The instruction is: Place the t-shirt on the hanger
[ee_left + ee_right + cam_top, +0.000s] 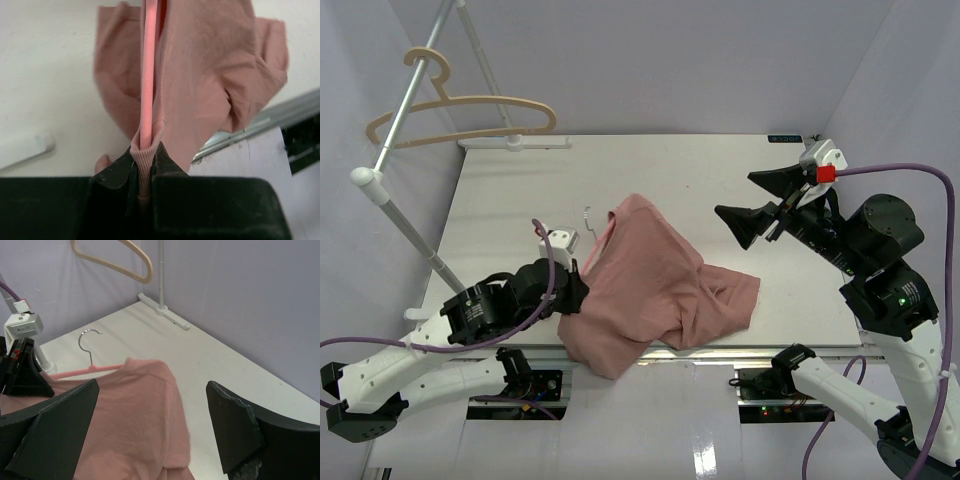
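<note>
The dusty-pink t-shirt is held up off the table with the thin pink hanger; the hanger's metal hook sticks out at the shirt's upper left. My left gripper is shut on the shirt's ribbed collar and the hanger's pink bar together, at the shirt's left edge. My right gripper is open and empty, held above the table to the right of the shirt. In the right wrist view the shirt lies between and below its fingers.
A beige hanger hangs on a white rack at the back left; the rack's foot rests on the table's far side. A metal rail runs along the table's near edge.
</note>
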